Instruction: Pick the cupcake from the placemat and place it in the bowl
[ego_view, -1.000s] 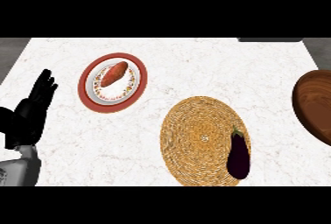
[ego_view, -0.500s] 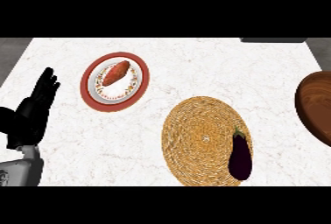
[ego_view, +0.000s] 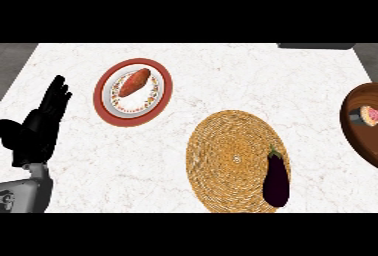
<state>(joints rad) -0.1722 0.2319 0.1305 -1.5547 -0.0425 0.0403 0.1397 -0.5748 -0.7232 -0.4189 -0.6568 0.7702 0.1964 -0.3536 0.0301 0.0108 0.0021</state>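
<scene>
Cupcake (ego_view: 367, 116) sits in bowl (ego_view: 356, 131); left hand (ego_view: 37, 131) open, no writing seen.

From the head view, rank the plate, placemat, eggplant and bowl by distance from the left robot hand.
Left robot hand rests open at the left edge.
1. Plate, upper left.
2. Placemat, centre.
3. Eggplant, on the placemat's right side.
4. Bowl, right edge.

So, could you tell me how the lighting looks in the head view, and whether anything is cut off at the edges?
In the head view the light is even, with no glare on the counter; the eggplant and plate cast hardly any shadow. The bowl is cut by the right edge, the cupcake in it partly showing. The left hand rests open at the left.
</scene>
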